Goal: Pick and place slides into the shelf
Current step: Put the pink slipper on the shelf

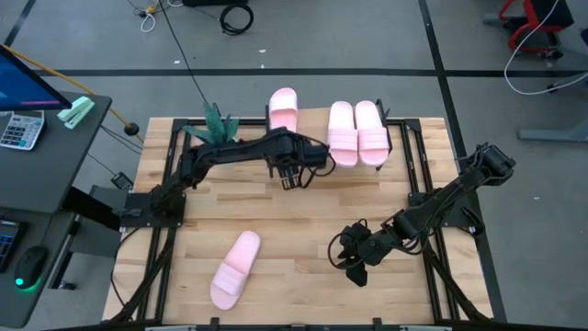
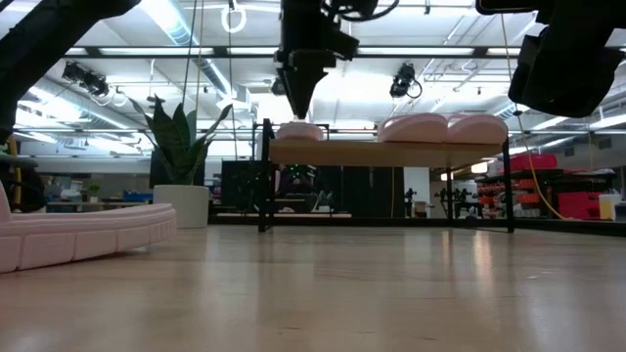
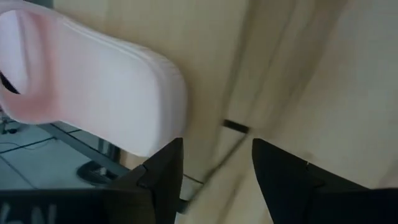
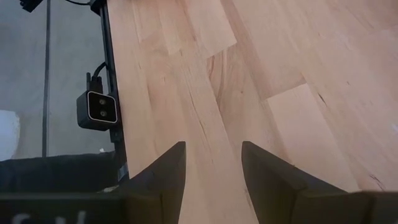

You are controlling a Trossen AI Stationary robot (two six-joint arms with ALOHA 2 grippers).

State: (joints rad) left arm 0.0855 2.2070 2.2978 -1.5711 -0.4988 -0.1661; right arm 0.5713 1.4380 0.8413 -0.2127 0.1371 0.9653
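Three pale pink slides rest sole-down on the shelf [image 2: 391, 153] at the table's far edge: one on the left [image 1: 283, 110] and two side by side [image 1: 356, 133] to the right. A fourth slide [image 1: 235, 268] lies on the table near the front left and also shows in the low view [image 2: 78, 235]. My left gripper [image 1: 294, 178] is open and empty, pointing down just in front of the left slide [image 3: 93, 93]. My right gripper [image 1: 355, 265] is open and empty above the table's near right part.
A potted plant [image 1: 216, 124] stands at the far left beside the shelf. A small camera [image 4: 97, 111] sits at the table's near edge. Black frame rails [image 1: 413, 156] run along the table's sides. Bare wood lies between the shelf and the near slide.
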